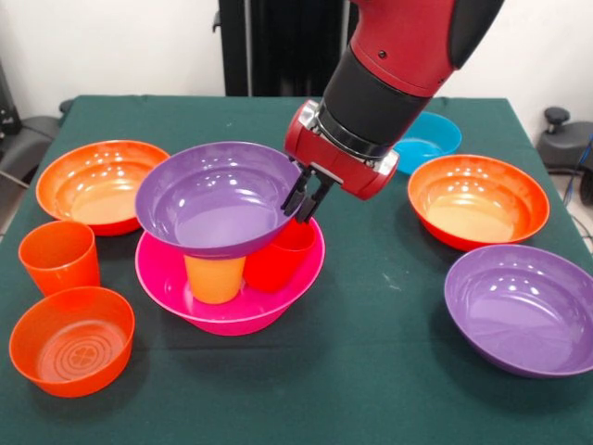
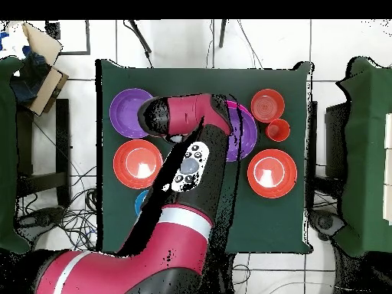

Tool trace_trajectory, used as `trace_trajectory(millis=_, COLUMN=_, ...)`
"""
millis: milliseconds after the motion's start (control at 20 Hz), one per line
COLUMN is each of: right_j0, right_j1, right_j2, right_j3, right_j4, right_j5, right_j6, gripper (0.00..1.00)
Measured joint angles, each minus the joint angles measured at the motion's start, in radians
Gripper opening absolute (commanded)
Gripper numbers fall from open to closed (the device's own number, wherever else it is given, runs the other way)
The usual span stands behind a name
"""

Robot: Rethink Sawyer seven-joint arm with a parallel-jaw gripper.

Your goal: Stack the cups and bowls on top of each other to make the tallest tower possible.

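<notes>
I see the end effector [image 1: 307, 197] at frame centre, clenched on the right rim of a purple bowl [image 1: 218, 197]. That bowl rests on an orange cup [image 1: 214, 276] and a red cup [image 1: 279, 261] standing inside the pink bowl [image 1: 232, 311], centre of the green worktop [image 1: 371, 371].

A dark green cloth covers the counter [image 1: 398, 371], with a pale wall [image 1: 111, 46] behind. Loose cables [image 2: 73, 218] trail over the white tiled floor [image 2: 268, 38], and what may be a cardboard box [image 2: 42, 65] sits alongside.

In the overhead view the arm [image 2: 184, 164] hides most of the tower [image 2: 243, 130].
</notes>
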Motion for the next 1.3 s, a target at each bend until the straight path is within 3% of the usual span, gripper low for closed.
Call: trace_trajectory(millis=1300, right_j0=-0.035, right_j1=-0.001, right_j2=0.009, right_j3=-0.03, right_j4=0.0, right_j5=0.064, right_j6=0.0, gripper=0.0)
